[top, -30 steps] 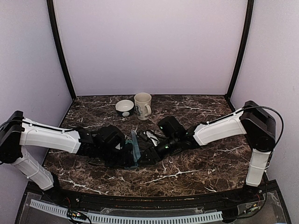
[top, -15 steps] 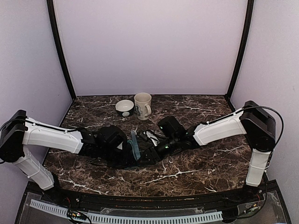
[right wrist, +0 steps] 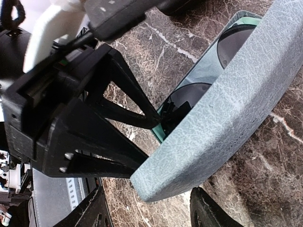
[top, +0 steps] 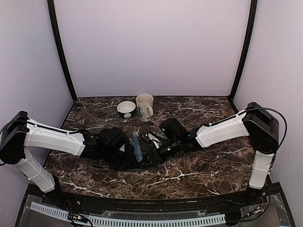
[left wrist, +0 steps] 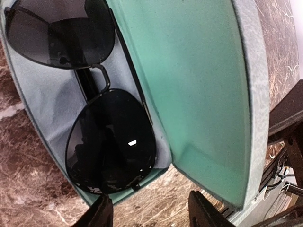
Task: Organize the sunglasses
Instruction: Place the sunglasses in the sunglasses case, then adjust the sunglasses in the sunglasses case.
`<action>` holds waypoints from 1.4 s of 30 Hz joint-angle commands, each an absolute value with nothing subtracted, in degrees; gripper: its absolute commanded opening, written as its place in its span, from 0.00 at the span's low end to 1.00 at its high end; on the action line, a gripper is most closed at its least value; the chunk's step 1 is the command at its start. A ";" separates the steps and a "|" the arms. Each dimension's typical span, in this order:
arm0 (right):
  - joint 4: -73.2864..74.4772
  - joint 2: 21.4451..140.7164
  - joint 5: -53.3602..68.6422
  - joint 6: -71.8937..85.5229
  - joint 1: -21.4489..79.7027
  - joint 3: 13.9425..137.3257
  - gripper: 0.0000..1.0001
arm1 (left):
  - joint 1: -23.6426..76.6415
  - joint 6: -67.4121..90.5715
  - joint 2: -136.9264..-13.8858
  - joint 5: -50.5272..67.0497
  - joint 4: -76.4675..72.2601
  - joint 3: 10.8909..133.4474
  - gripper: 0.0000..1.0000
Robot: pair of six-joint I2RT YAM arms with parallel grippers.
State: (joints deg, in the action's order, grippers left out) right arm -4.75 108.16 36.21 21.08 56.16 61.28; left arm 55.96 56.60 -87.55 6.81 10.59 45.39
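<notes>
The black wire-framed sunglasses (left wrist: pixel 111 142), with glossy dark teardrop lenses, lie lens-up inside the open hard case (left wrist: pixel 189 71) on its pale lining. The raised lid is smooth mint green inside and crackled grey-blue outside. The case sits mid-frame in the top view on the brown, white-veined marble bench (top: pixel 203 170). The left hand (left wrist: pixel 150 205) has its fingers apart astride the case's end, and the right hand (right wrist: pixel 147 201) is spread the same way at the lid's lower tip. Whether either presses the case I cannot tell. A cream mug (top: pixel 145 107) and a small bowl (top: pixel 126 109) stand higher in the frame. Since a second ago the left arm (top: pixel 52 137) has edged toward centre, while the case has stayed put.
</notes>
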 commanded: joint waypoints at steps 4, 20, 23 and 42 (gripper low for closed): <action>-6.26 108.03 35.75 21.51 56.51 62.96 0.61 | 56.25 54.51 -80.44 4.37 16.65 45.24 0.57; -4.39 106.16 30.85 25.38 56.51 64.90 0.61 | 46.89 49.81 -71.96 5.64 12.16 38.14 0.56; -4.03 106.25 29.57 26.13 56.51 65.54 0.61 | 45.56 49.00 -72.59 7.71 10.23 37.09 0.56; -4.23 109.26 25.59 30.88 56.48 69.65 0.54 | 41.66 45.27 -79.71 13.18 2.26 36.40 0.45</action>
State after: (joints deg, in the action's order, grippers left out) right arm -3.18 108.14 27.24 29.71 56.16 67.75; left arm 43.42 47.64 -79.31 11.84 3.79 36.47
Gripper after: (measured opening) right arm 0.552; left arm 0.469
